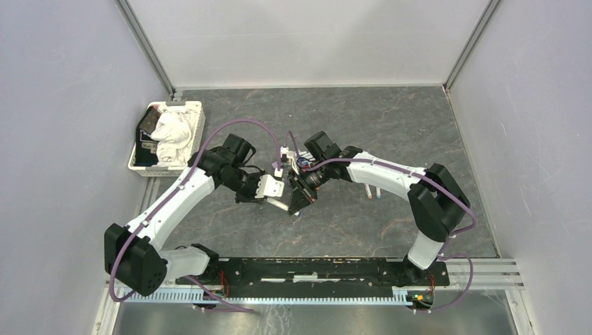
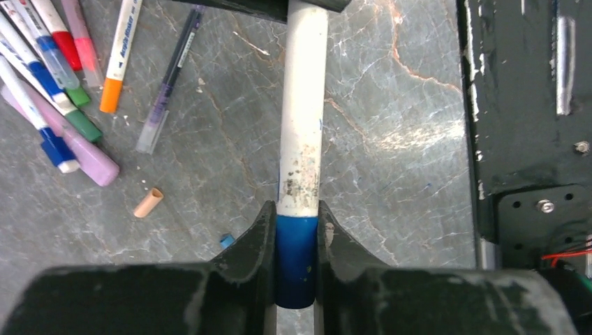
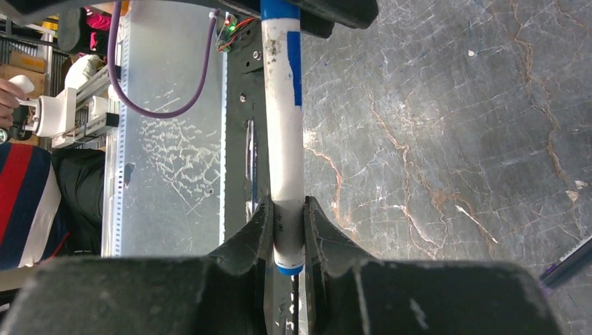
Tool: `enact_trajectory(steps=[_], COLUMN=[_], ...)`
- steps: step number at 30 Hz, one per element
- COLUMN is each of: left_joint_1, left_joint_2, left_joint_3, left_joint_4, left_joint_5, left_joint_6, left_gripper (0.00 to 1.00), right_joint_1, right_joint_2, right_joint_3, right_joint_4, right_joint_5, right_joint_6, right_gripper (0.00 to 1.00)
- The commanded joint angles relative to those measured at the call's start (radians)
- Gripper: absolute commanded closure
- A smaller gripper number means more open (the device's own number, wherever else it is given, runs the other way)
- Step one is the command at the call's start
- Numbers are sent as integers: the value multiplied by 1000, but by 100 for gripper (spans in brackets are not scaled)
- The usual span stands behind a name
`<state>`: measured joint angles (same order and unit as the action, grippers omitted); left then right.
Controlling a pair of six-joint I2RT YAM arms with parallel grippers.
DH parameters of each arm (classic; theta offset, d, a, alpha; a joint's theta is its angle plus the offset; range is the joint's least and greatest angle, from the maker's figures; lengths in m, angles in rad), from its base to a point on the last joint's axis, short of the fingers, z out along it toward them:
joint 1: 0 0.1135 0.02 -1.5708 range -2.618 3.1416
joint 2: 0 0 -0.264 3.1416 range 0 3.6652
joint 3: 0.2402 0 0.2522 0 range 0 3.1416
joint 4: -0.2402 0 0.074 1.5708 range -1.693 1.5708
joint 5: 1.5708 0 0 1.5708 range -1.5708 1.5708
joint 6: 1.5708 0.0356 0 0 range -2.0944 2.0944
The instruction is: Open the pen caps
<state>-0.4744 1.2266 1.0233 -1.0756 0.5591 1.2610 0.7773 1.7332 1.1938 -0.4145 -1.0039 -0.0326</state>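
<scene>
A grey marbled surface sits inside pale walls, and the two arms meet over its middle. One pen is strung between them, its long axis running straight from one gripper to the other. The left gripper is clamped on the blue cap. The right gripper is clamped on the white barrel near its other end. So the cap lies on the left arm's side, and the coming pull should run along the pen, with the grippers drawing apart.

The cap looks seated on the barrel, not yet off. Both wrist views show the seam between cap and barrel. The left one also shows a heap of markers off to one side, and a peach cap and a small blue cap lying loose on the surface. From above the pen is mostly hidden by the wrists, so its tilt is hard to judge; it is probably near level.
</scene>
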Motion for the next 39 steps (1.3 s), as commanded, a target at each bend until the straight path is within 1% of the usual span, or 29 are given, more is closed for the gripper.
enact_trajectory(steps=[1,2,3,5,7,10,12,15,17,20,21,22,25,28,31,32,34,36,39], left_joint_1=[-5,-8,-10,-12,-12,-12,-12,-12,-12,-10,-10,-9,2,31,113,164,222,254,283], left_joint_2=[-39,-44,-46,-51,-52,-56,-58,-61,-64,-65,-68,-67,-59,-44,-23,-11,24,55,63], left_joint_3=[-5,-5,-5,-3,5,11,12,11,9,5,2,-2,0,11,17,17,11,8,-18], left_joint_4=[32,33,38,48,60,70,72,78,79,82,85,91,94,81,82,84,89,94,149], left_joint_5=[-44,-37,-28,2,35,90,118,123,117,104,95,83,32,-19,-26,-6,7,9,10], left_joint_6=[27,24,18,-3,-36,-77,-101,-121,-127,-133,-131,-131,-108,-54,9,33,67,83,87], left_gripper=[97,98,98,98,98,98,98,98,98,98,98,98,98,98,98,98,98,98,98], right_joint_1=[-1,0,2,8,16,26,33,41,42,40,39,37,21,2,-16,-22,-34,-49,-67], right_joint_2=[7,7,6,7,17,37,51,68,65,51,47,41,22,19,12,8,-1,-1,3], right_joint_3=[48,44,37,20,6,-9,-9,3,-7,-20,-20,-25,-61,-66,-70,-72,-78,-75,-70], right_joint_4=[4,36,74,187,317,503,564,560,564,525,495,466,419,284,186,163,121,65,-7], right_joint_5=[-41,-48,-60,-76,-100,-119,-121,-123,-124,-116,-108,-101,-96,-71,-37,-30,-9,19,75], right_joint_6=[5,28,79,171,275,423,480,485,486,455,428,408,358,266,197,174,136,99,47], right_gripper=[91,80,72,60,55,52,52,57,66,89,96,100,100,100,100,100,100,100,100])
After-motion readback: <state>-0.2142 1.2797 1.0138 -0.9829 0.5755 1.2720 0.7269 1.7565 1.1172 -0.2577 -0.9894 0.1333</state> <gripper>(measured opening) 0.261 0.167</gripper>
